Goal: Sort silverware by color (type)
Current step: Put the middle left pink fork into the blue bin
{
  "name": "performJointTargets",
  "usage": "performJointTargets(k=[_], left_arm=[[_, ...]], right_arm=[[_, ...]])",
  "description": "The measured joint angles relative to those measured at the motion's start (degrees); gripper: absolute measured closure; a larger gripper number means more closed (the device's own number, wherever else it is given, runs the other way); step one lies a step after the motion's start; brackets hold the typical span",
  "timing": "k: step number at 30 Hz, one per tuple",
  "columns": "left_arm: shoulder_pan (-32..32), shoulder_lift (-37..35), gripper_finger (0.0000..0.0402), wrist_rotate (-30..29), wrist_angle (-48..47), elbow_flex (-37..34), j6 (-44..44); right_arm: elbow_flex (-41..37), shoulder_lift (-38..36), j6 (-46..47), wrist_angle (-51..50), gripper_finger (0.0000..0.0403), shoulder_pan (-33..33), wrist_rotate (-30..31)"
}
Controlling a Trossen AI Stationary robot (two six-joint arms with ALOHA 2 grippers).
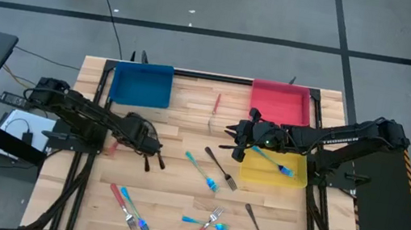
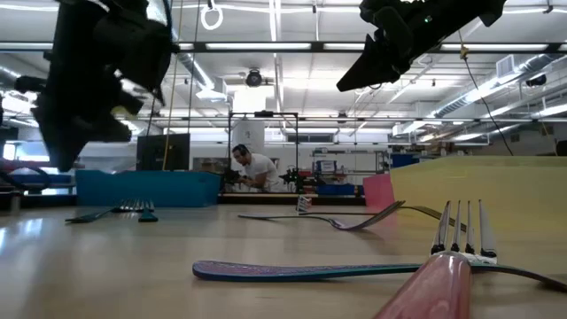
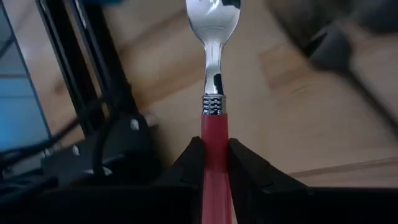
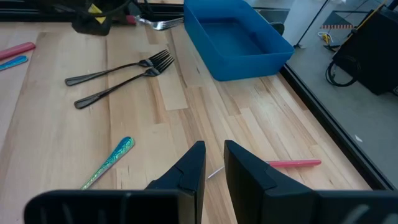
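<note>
Most silverware lies loose across the counter; one blue fork sits in the yellow tray. My left jaws clamp a red-handled spoon; my right jaws hang narrow, empty.

Three trays sit toward the far side of the surface: one tray at far left, a second tray at far right, the third tray just before it, with a fork inside. More forks lie scattered along the near edge.
</note>
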Motion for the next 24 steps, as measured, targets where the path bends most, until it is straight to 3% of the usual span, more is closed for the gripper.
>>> performJointTargets(k=[8, 15, 20, 24], left_arm=[[4.1, 0.0, 0.0352, -10.0, -9.3, 11.7, 10.4], [13.8, -0.1, 0.0352, -18.7, -9.8, 20.3, 29.1], [24.0, -0.1, 0.0352, -21.1, -6.3, 20.4, 40.8], [31.6, -0.1, 0.0352, -20.9, 1.7, 16.0, 47.1]], right_arm=[[0.0, 0.0, 0.0, 0.0, 0.0336, 0.0, 0.0], [0.0, 0.0, 0.0, 0.0, 0.0336, 0.0, 0.0], [0.0, 0.0, -1.3, 0.0, 0.0336, 0.0, 0.0], [0.0, 0.0, -1.5, 0.0, 0.0336, 0.0, 0.0]])
